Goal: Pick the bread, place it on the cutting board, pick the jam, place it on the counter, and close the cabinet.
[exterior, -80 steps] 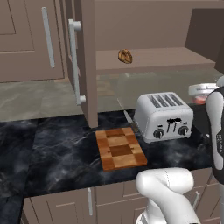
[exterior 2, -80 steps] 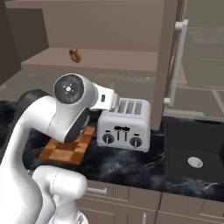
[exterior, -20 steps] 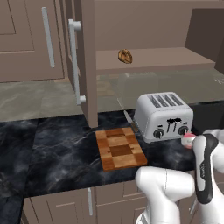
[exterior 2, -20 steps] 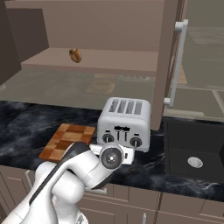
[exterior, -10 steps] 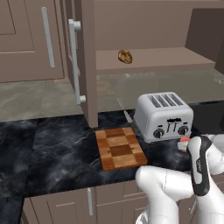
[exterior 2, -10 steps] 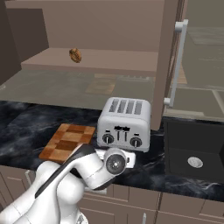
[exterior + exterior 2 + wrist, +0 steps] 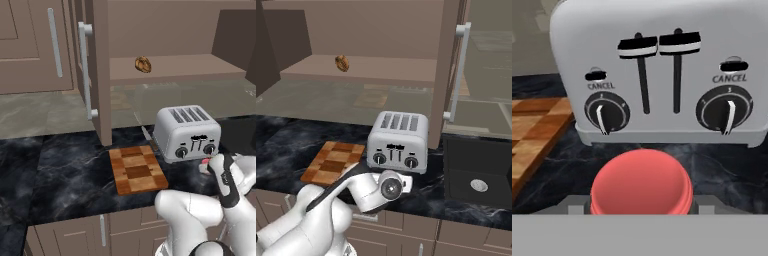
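With the bread (image 7: 143,64) still on the cabinet shelf, the gripper (image 7: 641,210) pinches the jam (image 7: 641,182) low before the toaster (image 7: 657,70); next, I judge, set it on the worktop (image 7: 70,175) and let go.

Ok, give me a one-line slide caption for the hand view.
Gripper holding the jam low over the black counter, facing the toaster.

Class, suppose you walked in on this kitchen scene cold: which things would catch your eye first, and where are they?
The red-topped jam sits between the gripper's fingers, just in front of the silver toaster on the black marble counter. Left of the toaster lies the checkered cutting board, and the bread waits on the open cabinet's shelf.
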Controlling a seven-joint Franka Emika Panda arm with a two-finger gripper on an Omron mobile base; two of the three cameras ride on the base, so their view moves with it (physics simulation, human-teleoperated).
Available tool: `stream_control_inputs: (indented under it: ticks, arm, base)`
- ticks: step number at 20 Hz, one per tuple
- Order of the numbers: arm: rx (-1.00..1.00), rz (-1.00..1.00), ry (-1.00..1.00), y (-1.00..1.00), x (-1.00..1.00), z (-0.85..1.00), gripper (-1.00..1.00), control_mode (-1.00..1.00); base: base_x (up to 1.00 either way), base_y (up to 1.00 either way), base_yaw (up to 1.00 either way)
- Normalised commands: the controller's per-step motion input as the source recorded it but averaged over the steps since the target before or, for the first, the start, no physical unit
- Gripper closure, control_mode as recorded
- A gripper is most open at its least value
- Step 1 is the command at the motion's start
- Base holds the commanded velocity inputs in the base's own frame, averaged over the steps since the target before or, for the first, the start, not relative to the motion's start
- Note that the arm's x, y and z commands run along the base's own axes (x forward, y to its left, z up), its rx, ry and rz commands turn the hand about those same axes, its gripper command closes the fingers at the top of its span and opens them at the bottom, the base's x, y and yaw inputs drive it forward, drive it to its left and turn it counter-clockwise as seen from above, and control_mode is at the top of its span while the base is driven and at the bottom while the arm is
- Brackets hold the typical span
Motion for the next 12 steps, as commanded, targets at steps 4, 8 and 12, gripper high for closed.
stream_control_inputs:
  ticks: [4, 8, 12]
  arm:
    - [0.00, 0.00, 0.05, 0.00, 0.30, -0.23, 1.00, -1.00]
    - [0.00, 0.00, 0.06, 0.00, 0.25, -0.24, 1.00, -1.00]
    - [0.00, 0.00, 0.07, 0.00, 0.22, -0.22, 1.00, -1.00]
  base:
    - [0.00, 0.00, 0.00]
    - [0.00, 0.00, 0.00]
    - [0.00, 0.00, 0.00]
